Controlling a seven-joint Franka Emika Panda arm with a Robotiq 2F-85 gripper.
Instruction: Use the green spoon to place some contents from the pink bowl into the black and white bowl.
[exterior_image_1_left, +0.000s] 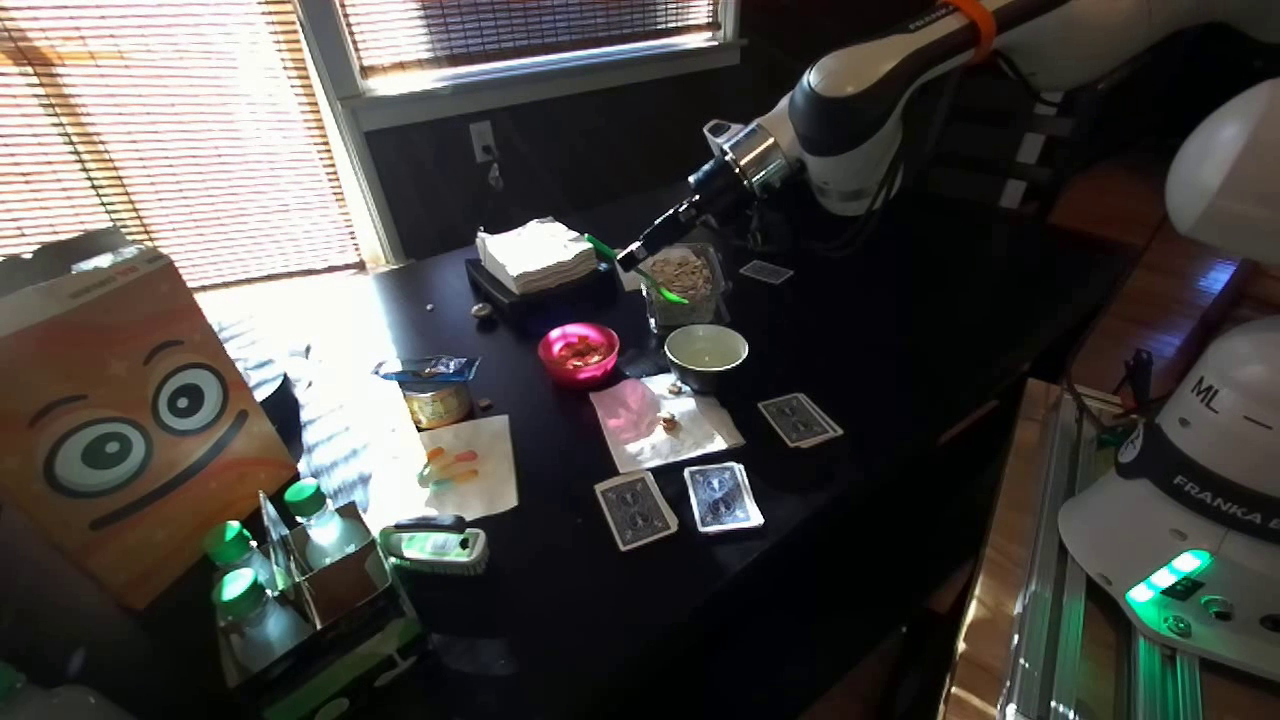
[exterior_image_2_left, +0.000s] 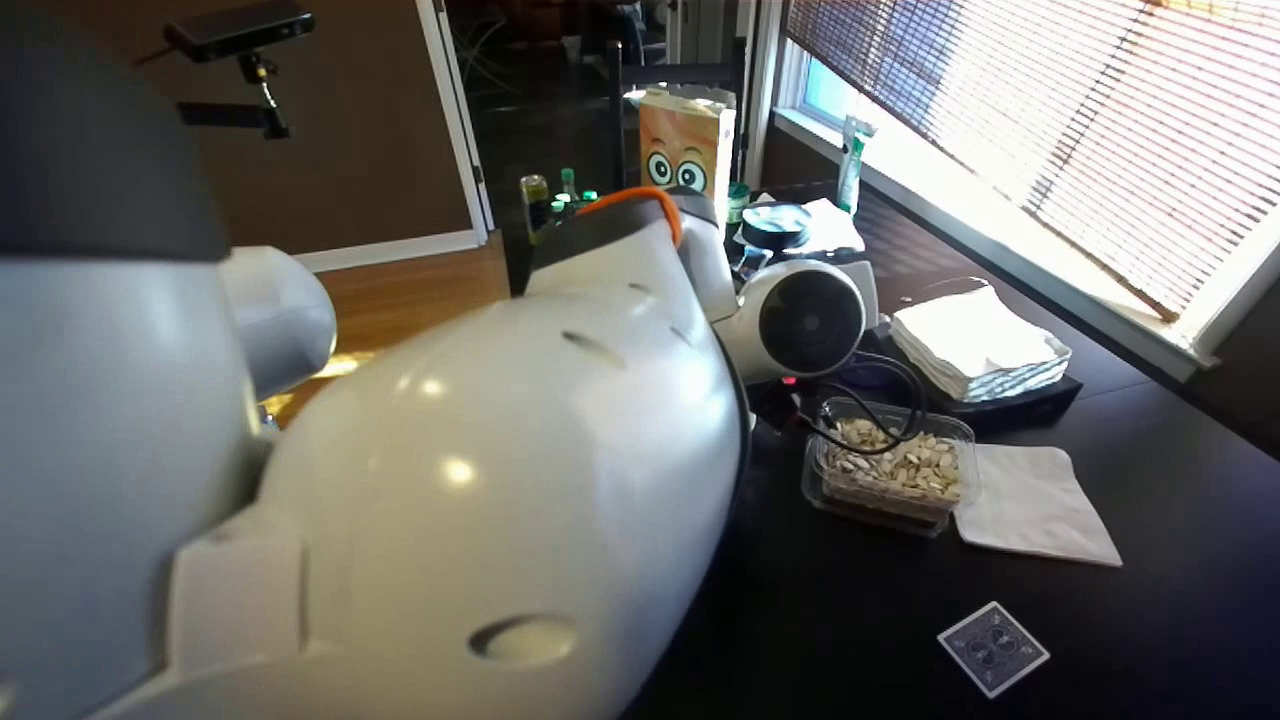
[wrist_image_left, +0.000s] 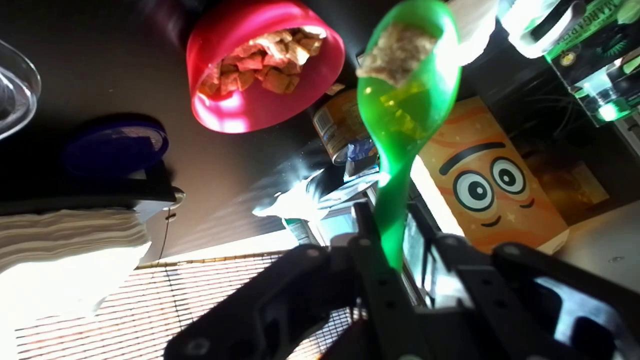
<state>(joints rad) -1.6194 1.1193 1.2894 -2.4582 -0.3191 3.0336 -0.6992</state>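
Observation:
The small pink bowl stands mid-table and holds reddish-brown chunks; it also shows in the wrist view. Right beside it is a bowl with pale inside and dark outer wall, which fits the black and white bowl; it seems to hold no solids. My gripper is shut on the handle of the green spoon, above the table behind the bowls. In the wrist view, between the fingertips, the green spoon carries a pale brown crumbly lump. The arm hides gripper and spoon in an exterior view.
A clear box of seeds stands behind the bowls, near a napkin stack. In front lie a napkin and card piles. A can, bottle carrier and cereal box stand left.

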